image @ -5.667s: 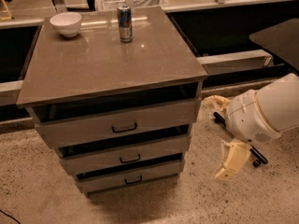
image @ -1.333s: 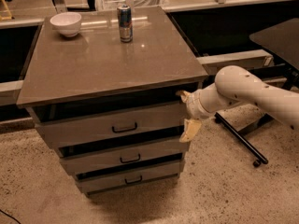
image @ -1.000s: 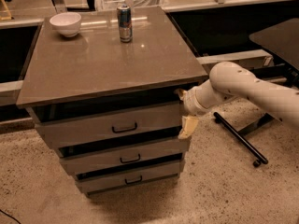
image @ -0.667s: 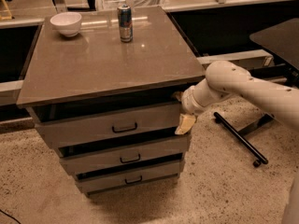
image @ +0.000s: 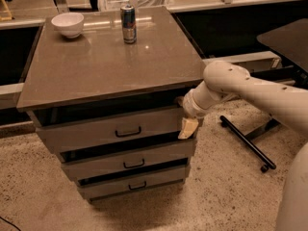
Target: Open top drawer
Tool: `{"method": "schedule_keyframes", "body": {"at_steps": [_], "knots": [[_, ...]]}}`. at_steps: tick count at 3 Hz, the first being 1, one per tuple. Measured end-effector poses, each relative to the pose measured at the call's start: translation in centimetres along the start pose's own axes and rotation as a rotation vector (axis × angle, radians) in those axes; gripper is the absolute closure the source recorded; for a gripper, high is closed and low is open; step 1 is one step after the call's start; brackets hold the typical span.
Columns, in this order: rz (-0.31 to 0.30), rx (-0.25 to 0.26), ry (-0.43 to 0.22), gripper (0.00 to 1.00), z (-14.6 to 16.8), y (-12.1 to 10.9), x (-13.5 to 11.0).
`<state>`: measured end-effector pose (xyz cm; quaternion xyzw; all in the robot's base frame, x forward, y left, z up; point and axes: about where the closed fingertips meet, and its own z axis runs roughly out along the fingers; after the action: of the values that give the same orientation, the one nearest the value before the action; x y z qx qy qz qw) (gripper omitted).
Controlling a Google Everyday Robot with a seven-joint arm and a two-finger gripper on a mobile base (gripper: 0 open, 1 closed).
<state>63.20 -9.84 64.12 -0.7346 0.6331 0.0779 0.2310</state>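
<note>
The top drawer (image: 96,131) is the widest grey-brown front of three, under the cabinet top, with a small black loop handle (image: 128,132) mid-front. It stands out slightly, with a dark gap above it. My gripper (image: 186,124) is at the drawer's right front corner, well right of the handle. One pale fingertip (image: 188,128) points down over the drawer's right end; the other finger is hidden against the cabinet.
A white bowl (image: 68,23) and a drink can (image: 128,17) stand on the cabinet top (image: 106,61). Two narrower drawers (image: 130,163) sit below. A black wheeled stand leg (image: 245,143) lies on the speckled floor to the right. A dark table (image: 288,37) is at far right.
My arm has swung in from the right and the gripper has moved left to the top drawer's right corner. The drawers have not visibly moved.
</note>
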Motion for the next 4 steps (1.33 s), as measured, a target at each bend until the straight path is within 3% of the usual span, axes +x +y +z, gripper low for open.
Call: {"method": "schedule_keyframes", "body": {"at_steps": [3,4], "knots": [[-0.02,-0.137,0.049,0.2,-0.7,4.8,-1.4],[-0.031,-0.135,0.019,0.2,-2.1,6.2,-3.1]]}}
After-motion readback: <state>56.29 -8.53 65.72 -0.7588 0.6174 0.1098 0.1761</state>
